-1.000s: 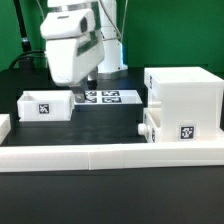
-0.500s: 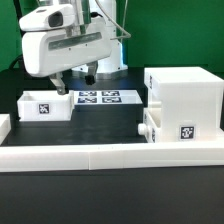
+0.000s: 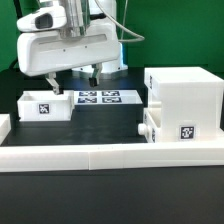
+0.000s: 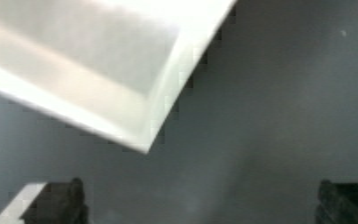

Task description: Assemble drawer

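Observation:
The large white cubic casing (image 3: 182, 104) stands at the exterior view's right, with a small knobbed tray (image 3: 172, 128) set into its left side and a square tag on its front. A second white box tray (image 3: 45, 105) with a tag sits at the exterior view's left. My gripper (image 3: 74, 82) hangs above the table just beside that tray, jaws spread wide and empty. In the wrist view a corner of the white tray (image 4: 87, 70) fills one side, and both dark fingertips (image 4: 55, 202) stand far apart over bare dark table.
The marker board (image 3: 106, 97) lies flat behind the gripper. A long low white border wall (image 3: 110, 152) runs along the front. A green backdrop stands at the rear.
The gripper has turned about its axis and shifted toward the exterior view's left, closer to the left tray. Its fingers now show spread apart. The parts have not moved.

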You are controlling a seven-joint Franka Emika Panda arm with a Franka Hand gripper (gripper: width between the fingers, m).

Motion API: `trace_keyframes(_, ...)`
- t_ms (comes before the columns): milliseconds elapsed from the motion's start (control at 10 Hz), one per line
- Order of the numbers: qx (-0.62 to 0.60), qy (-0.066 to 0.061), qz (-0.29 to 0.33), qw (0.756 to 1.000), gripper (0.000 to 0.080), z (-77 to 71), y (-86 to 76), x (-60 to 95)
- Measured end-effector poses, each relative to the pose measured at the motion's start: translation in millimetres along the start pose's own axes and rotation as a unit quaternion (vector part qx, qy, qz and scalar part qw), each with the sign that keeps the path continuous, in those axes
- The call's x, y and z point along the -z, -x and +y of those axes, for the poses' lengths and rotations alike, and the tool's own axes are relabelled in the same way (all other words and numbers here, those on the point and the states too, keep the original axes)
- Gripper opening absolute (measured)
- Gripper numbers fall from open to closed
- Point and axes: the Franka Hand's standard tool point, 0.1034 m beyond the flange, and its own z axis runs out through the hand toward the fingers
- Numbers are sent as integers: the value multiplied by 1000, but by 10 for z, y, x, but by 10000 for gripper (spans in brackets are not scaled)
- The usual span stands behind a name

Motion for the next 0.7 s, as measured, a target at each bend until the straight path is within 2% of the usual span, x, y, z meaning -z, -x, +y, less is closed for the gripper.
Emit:
trace_keyframes(100, -56, -2, -10, 998, 649, 65, -55, 92)
trace_keyframes(200, -116, 8, -2, 993, 649, 92, -85, 85)
trace_keyframes(300, -121, 8, -4, 993, 649, 92, -41, 53)
trace_keyframes(700, -118, 8, -3, 993, 649, 90, -49, 55)
